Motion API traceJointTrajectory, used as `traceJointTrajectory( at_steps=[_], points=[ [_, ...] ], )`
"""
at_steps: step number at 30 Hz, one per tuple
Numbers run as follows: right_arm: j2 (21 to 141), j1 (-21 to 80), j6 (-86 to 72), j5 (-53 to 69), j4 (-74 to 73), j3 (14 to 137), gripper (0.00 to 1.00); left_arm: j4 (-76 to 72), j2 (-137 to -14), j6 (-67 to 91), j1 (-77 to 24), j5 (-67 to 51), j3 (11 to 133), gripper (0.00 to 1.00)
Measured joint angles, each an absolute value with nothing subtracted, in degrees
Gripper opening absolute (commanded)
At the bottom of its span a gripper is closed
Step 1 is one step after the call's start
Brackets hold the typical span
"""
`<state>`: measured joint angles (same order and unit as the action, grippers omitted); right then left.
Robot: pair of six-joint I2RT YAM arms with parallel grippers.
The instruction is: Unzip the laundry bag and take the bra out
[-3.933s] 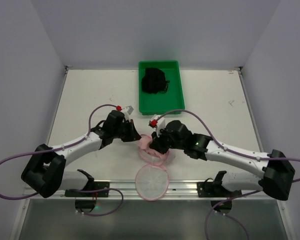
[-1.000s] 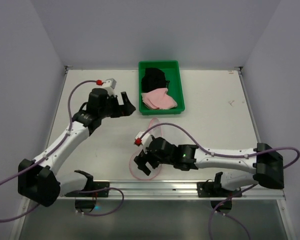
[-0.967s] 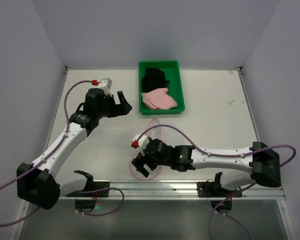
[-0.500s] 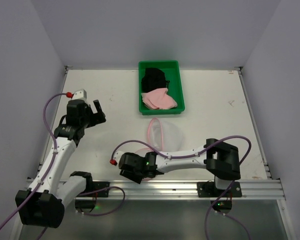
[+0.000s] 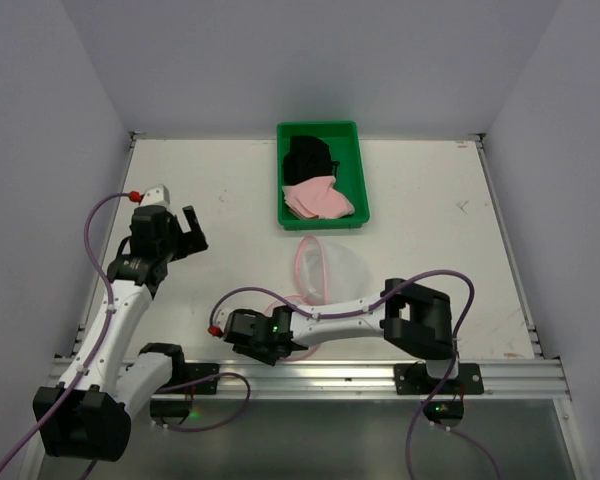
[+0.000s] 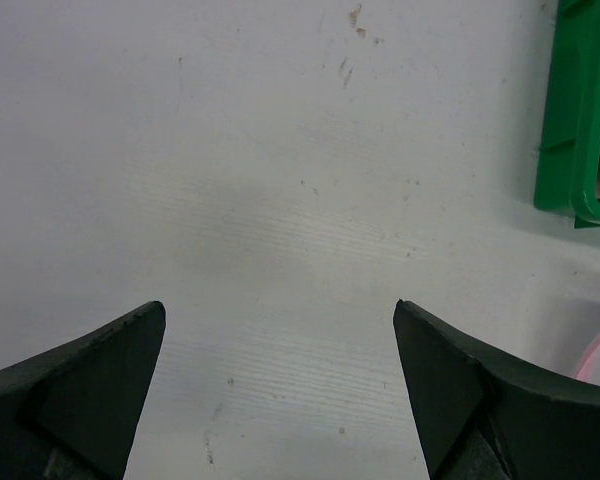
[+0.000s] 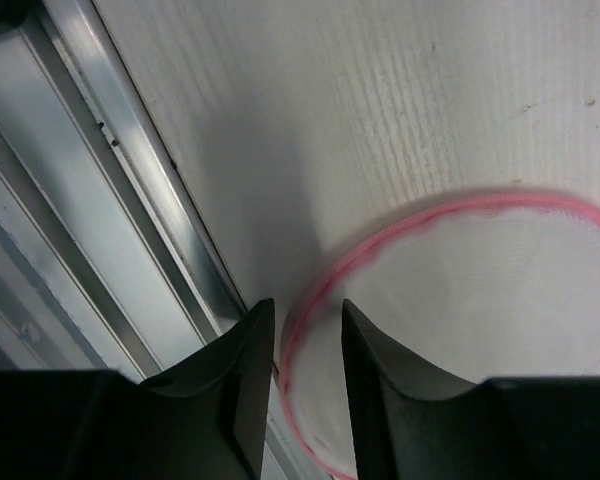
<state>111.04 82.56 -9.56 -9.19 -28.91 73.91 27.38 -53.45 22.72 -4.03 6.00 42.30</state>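
Observation:
The laundry bag [image 5: 332,268], translucent white mesh with pink trim, lies open in the middle of the table. One of its round faces [image 7: 470,300] lies flat by the front edge. My right gripper [image 5: 260,346] hangs low over that face. Its fingers are narrowed but still open, and the pink rim [image 7: 315,320] runs through the gap without being pinched. The pink bra [image 5: 318,200] lies in the green tray [image 5: 358,160] beside a black garment [image 5: 305,158]. My left gripper [image 5: 188,232] is wide open and empty over bare table at the left [image 6: 280,305].
The metal rail [image 7: 110,200] of the front edge runs just left of my right fingers. The tray's corner [image 6: 570,130] shows at the right of the left wrist view. My right arm [image 5: 415,315] is folded back along the front of the table.
My right gripper has slid left along the front edge and narrowed around the bag's pink rim. My left arm has pulled back from the tray to the left. The bra lies in the tray.

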Motion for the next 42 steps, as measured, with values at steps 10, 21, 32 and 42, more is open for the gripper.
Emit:
traceJointTrajectory(
  at_steps=[10, 21, 32, 42],
  points=[
    [111.2, 82.8, -8.9, -9.5, -29.3, 74.3, 0.00, 27.4, -53.3, 22.7, -3.6, 6.0, 42.3, 1.00],
    [95.8, 81.6, -10.4, -7.8, -32.0, 78.0, 0.00, 27.4, -53.0, 22.7, -3.2, 5.5, 42.3, 1.00],
    [77.1, 65.8, -15.8, -2.9, -26.9, 74.0, 0.00, 27.1, -53.0, 22.7, -3.0, 4.3, 41.6, 1.00],
    [68.7, 54.7, -21.1, 6.1, -14.5, 47.8, 0.00, 26.9, -53.5, 21.6, -3.0, 1.7, 41.3, 1.00]
  ],
)
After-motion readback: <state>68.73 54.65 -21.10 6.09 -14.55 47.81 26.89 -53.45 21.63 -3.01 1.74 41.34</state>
